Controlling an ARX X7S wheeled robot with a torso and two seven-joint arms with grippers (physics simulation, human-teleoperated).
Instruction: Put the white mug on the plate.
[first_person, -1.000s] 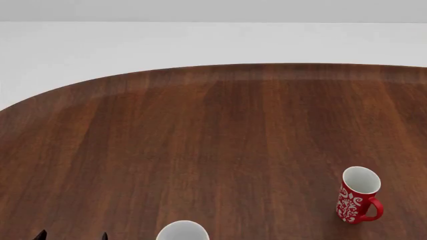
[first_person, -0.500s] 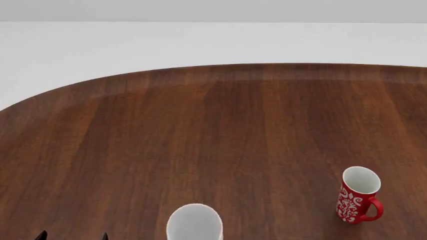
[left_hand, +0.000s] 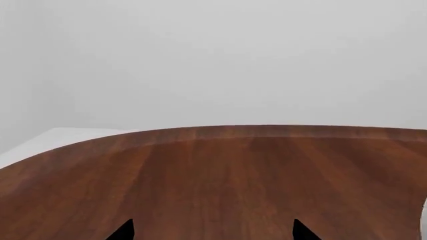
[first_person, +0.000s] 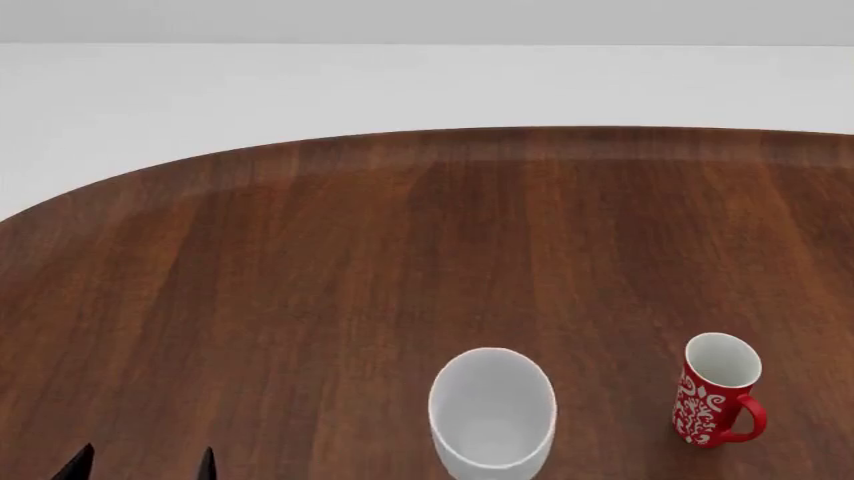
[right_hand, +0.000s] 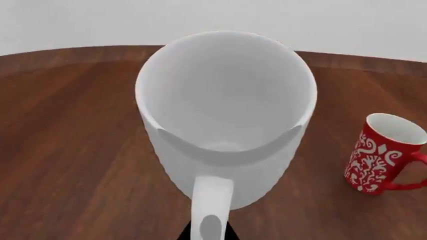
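white mug (first_person: 493, 412): near the table's close edge in the head view, mouth facing up toward the camera and tipped a little; whether it hangs clear of the wood or rests on it cannot be told from here.
mug axis: the long axis runs roughly upright; in the right wrist view the handle (right_hand: 212, 202) points back toward the camera at about 6 o'clock.
right gripper (right_hand: 208, 231): only a dark sliver shows just behind the handle, so it looks closed around the handle, carrying the mug.
nearer arm: the right one, since its camera sits directly behind the mug.
plate: not visible in any view, so the direction from mug to plate cannot be told; the coming move depends on finding it.
red mug (first_person: 717, 390): stands upright at about 3 o'clock from the white mug, apart from it, handle turned away.
left gripper (first_person: 140, 467): two dark tips at about 9 o'clock from the white mug, spread apart and empty, well clear of it.
table (first_person: 334, 280): dark wood with a curved far edge.
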